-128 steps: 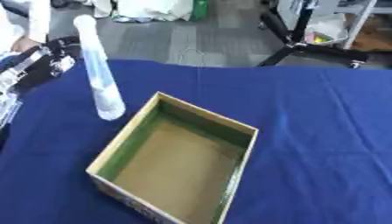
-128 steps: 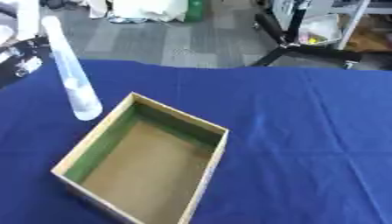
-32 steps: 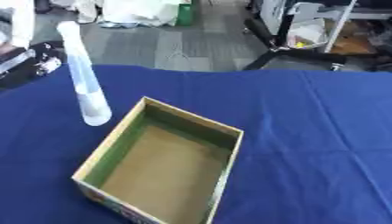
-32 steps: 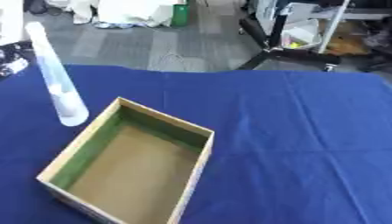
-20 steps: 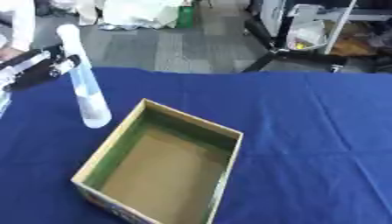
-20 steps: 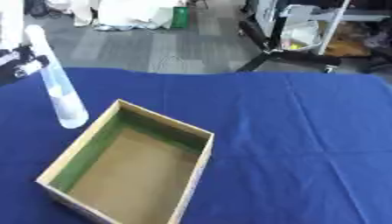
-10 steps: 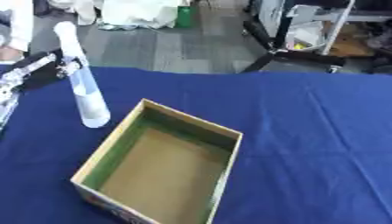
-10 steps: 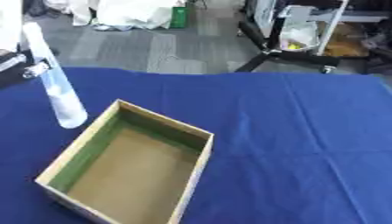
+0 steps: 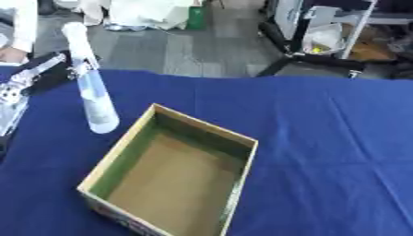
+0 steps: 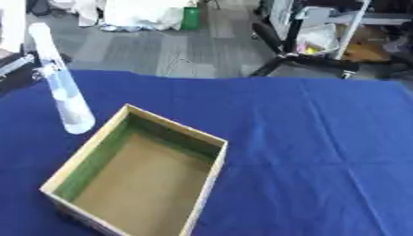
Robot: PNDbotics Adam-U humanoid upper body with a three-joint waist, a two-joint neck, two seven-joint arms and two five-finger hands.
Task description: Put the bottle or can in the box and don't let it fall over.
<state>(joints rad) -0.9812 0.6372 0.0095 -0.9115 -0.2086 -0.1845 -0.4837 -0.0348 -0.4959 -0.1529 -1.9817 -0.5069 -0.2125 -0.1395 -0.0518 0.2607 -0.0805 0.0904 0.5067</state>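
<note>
A tall clear bottle [image 9: 94, 99] with a white cap stands on the blue tablecloth [image 9: 322, 138], just left of the box's far left corner. The open cardboard box [image 9: 174, 177] with green inner walls lies in the middle, with nothing in it. My left hand [image 9: 42, 76] comes in from the left edge at the height of the bottle's upper part. Its fingers [image 9: 79, 65] stand open at the bottle below the cap. My right hand shows in neither view.
The table's far edge [image 9: 242, 77] runs just behind the bottle, with grey floor beyond it. A black chair base [image 10: 306, 57] and white bags stand on that floor. Bare blue cloth lies to the right of the box.
My left hand has moved right, from beside the bottle to its upper part. The bottle and the box stay where they were.
</note>
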